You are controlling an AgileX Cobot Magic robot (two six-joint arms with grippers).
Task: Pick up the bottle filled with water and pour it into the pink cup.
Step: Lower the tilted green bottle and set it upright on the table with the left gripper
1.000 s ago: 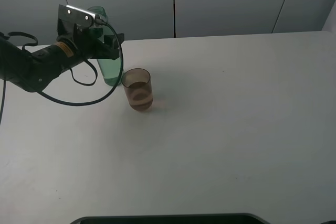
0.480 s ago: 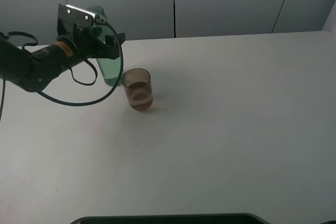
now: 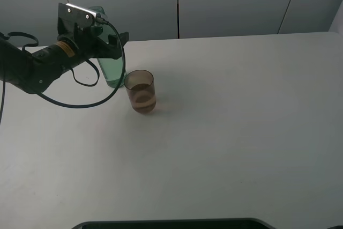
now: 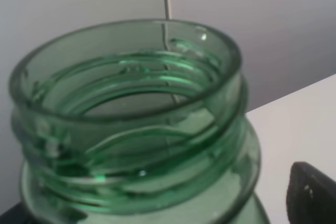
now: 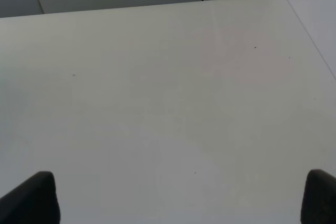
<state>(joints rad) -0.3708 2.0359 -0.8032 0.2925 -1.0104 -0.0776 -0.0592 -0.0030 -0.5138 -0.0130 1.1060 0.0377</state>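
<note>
On the white table (image 3: 230,132), seen from the high camera, stand one bottle (image 3: 111,71) and one pink cup (image 3: 141,90), and one arm reaches in. The left pincer (image 3: 110,44) sits around the upper part of the green bottle, which stands upright on the table between its fingers; the jaws look spread, with a dark finger (image 3: 119,38) showing clear of the bottle's far side, though whether any pad touches the plastic cannot be told from here. The pink cup stands upright just beyond the pincer, below and to its outer side, near the bottle's base, and holds a little liquid. A black cable (image 3: 80,103) loops from the arm down over the table beside the bottle.

In the left wrist view, one bottle (image 4: 136,129) fills the picture: its open threaded neck, without a cap, lies right under the camera. A single dark fingertip (image 4: 312,192) shows off to one side, apart from the bottle's shoulder, so the jaws stand wide and grip nothing.

In the right wrist view, only bare table (image 5: 168,93) lies ahead of the right pincer (image 5: 176,198). Its two dark fingertips (image 5: 31,198) sit far apart at the picture's corners, wide open and empty.
</note>
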